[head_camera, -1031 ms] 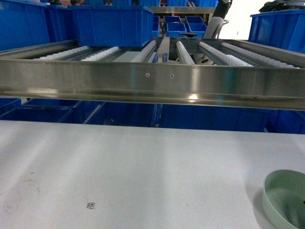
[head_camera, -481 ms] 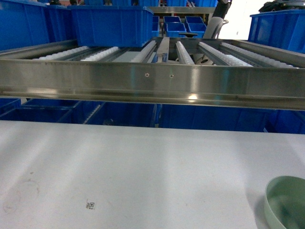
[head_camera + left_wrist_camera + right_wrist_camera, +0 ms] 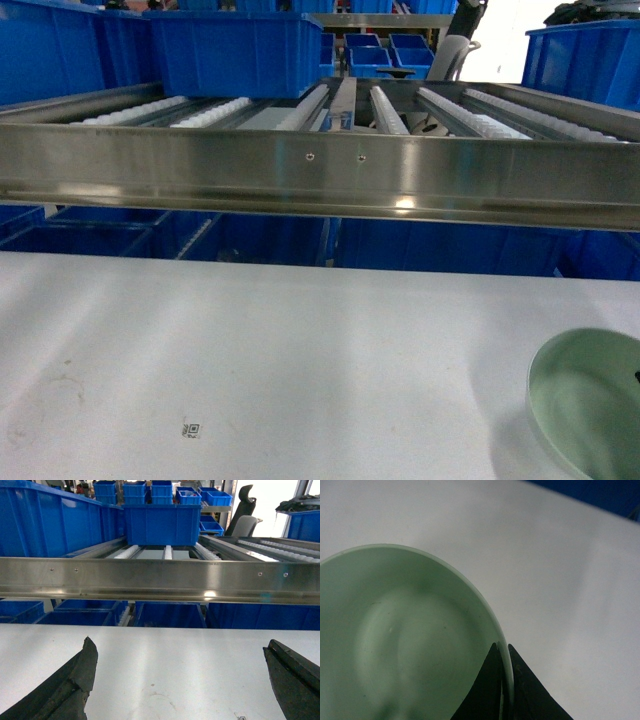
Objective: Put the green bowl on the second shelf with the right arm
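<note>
Right wrist view alone shows the right pincer (image 3: 504,680) clamped on the green bowl (image 3: 405,645) rim. Head view shows only the bowl low at right above the table (image 3: 250,350). Left wrist view shows the left pincer (image 3: 182,680) spread wide, facing the second shelf (image 3: 160,580).

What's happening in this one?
The right tool has pinched the rim of the green bowl, one finger inside and one outside, low at the right of the white table. The bowl has not reached the second shelf of the steel rack behind. The left tool hangs open over the table, holding nothing.
</note>
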Motion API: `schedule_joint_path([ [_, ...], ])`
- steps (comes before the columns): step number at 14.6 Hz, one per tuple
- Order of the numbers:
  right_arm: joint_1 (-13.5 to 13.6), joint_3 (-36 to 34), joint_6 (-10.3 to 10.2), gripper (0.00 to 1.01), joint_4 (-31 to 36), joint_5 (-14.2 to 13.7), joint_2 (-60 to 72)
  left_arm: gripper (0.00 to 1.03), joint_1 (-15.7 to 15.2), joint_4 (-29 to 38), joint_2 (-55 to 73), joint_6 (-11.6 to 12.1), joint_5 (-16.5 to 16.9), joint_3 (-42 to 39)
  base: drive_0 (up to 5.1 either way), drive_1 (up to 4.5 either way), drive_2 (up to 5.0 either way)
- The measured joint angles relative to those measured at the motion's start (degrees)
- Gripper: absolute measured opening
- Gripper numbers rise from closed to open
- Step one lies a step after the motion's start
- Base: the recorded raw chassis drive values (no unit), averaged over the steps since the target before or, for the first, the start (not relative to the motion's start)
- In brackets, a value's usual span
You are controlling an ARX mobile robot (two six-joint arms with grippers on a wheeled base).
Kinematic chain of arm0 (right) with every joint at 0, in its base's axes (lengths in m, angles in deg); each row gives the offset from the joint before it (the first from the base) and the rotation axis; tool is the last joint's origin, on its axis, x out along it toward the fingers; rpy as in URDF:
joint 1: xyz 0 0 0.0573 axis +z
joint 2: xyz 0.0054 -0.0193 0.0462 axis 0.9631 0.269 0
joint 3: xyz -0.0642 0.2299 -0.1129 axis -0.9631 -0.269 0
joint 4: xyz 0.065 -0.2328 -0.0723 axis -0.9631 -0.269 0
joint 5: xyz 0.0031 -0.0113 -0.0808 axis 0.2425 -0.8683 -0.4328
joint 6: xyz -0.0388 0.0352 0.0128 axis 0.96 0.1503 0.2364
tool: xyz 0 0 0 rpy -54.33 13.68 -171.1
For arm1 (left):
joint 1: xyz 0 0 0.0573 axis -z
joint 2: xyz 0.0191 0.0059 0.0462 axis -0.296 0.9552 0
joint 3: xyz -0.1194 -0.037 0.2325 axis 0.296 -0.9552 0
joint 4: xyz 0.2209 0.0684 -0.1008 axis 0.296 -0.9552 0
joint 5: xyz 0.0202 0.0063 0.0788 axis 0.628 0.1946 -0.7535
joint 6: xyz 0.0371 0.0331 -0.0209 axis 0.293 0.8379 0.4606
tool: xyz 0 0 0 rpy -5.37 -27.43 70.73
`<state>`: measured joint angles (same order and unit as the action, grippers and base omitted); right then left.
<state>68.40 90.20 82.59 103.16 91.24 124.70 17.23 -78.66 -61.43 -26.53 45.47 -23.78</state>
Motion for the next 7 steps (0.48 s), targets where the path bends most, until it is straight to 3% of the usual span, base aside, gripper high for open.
schedule_joint_path([
  [3,0.00,-3.32,-4.94,0.02,5.33,1.95,-10.97,0.98,0.00,0.00,0.00,0.00,0.02,0.00,0.0,0.00,0.0],
  [7,-1.20,-9.20,-13.64,0.02,4.66,2.64,-34.03,0.98,0.00,0.00,0.00,0.00,0.00,0.00,0.0,0.00,0.0],
])
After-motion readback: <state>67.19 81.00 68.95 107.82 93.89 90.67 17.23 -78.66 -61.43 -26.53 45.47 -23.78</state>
